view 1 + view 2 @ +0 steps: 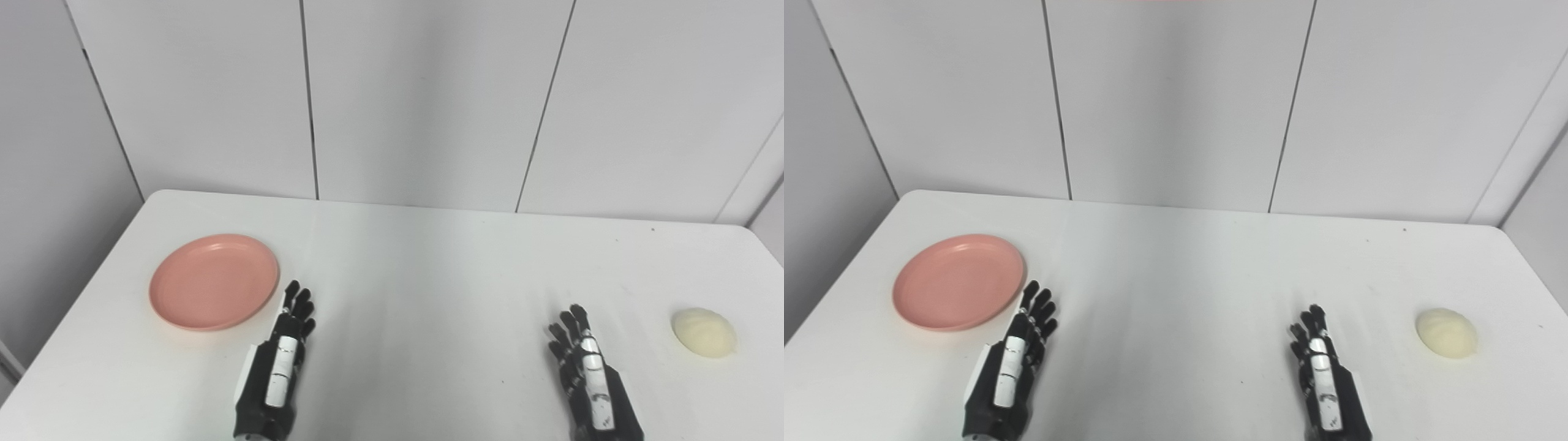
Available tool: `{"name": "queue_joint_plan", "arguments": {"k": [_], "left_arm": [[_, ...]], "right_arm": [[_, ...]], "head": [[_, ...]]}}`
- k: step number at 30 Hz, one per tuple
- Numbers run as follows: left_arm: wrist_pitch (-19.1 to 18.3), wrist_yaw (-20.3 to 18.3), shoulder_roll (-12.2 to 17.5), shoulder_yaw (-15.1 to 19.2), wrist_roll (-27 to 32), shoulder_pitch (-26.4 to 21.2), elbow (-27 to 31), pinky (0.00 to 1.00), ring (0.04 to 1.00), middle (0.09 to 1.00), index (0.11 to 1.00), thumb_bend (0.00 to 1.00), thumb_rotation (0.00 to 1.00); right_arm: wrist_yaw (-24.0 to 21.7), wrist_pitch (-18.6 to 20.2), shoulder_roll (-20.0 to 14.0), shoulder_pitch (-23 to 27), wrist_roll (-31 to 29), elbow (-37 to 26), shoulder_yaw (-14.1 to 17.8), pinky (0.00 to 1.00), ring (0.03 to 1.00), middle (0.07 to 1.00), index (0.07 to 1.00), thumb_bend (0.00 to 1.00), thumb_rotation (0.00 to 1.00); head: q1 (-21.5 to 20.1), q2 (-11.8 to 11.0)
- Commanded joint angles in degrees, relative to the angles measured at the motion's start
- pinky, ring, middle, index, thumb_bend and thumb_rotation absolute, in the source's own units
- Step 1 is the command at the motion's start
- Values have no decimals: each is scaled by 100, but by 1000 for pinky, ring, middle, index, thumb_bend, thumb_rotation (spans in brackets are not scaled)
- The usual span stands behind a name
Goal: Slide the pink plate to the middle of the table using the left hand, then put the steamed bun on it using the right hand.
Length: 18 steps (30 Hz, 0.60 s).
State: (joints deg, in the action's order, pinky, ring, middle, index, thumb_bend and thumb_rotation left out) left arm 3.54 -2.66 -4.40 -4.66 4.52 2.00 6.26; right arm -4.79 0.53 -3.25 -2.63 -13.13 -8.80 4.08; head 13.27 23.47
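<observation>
The pink plate [214, 281] lies empty on the left part of the white table [422, 275]. The pale steamed bun [704, 331] sits near the table's right edge. My left hand [278, 361] is open with fingers stretched forward, just right of and below the plate's near rim, not touching it. My right hand [585, 367] is open and empty near the front edge, well left of the bun. The same scene shows in the right eye view: plate [958, 281], bun [1447, 332], left hand [1013, 361], right hand [1323, 373].
White wall panels [422, 98] stand right behind the table's far edge. The table's left edge runs close beside the plate and its right edge close beside the bun. Bare table surface lies between my two hands.
</observation>
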Motion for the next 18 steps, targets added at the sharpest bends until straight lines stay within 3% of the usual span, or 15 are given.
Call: {"name": "queue_joint_plan", "arguments": {"k": [1, 8, 11, 14, 18], "left_arm": [[229, 29, -49, -23, -88, -124, 12, 1000, 1000, 1000, 1000, 796, 906], [433, 46, -123, 7, -95, -150, -147, 1000, 1000, 1000, 1000, 782, 908], [326, 50, -150, 57, 39, -170, 79, 1000, 993, 1000, 1000, 859, 894], [165, 124, -154, 195, 205, -308, 382, 998, 967, 982, 1000, 866, 881], [31, 328, -96, 519, 308, -761, 688, 941, 941, 947, 963, 897, 885]], "right_arm": [[-77, -233, -53, 47, -26, 44, 37, 1000, 975, 998, 1000, 738, 916], [-138, -230, -41, 28, -84, 62, 26, 1000, 981, 1000, 1000, 738, 925], [-123, -230, 13, -6, -83, 24, 14, 1000, 978, 1000, 1000, 734, 922], [-75, -190, 40, -29, -39, -65, 12, 1000, 971, 993, 999, 732, 920], [-60, -171, 36, -74, -23, -144, 15, 1000, 966, 988, 995, 731, 915]], "head": [[5, -3], [38, -25], [-32, -19], [-57, 74], [-35, 94]]}}
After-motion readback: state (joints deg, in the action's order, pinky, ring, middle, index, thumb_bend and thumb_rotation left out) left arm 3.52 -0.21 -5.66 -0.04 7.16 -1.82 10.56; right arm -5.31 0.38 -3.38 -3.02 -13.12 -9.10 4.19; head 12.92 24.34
